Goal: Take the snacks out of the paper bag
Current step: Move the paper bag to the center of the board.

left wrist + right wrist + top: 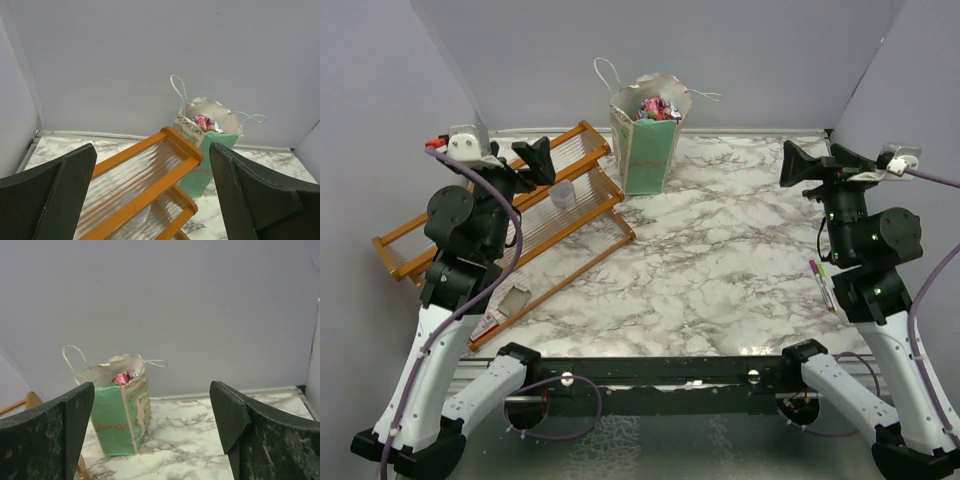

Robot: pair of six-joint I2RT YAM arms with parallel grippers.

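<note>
The mint-green paper bag [647, 150] stands upright at the back of the marble table, its mouth open and string handles up. Bright foil snacks [655, 108] fill its top; they also show in the bag [207, 167] as snacks [206, 123] and in the bag [117, 415] as snacks [124, 377]. My left gripper [535, 160] hangs open above the orange rack, well left of the bag. My right gripper [800, 165] hangs open at the right side, far from the bag. Neither holds anything; left gripper [152, 200] and right gripper [152, 435] show wide gaps.
An orange wooden rack [510, 215] lies slanted on the left, reaching close to the bag. A flattened red-and-white carton [505, 310] lies by its near end. A pink-capped pen [822, 283] lies at the right edge. Grey walls enclose the table.
</note>
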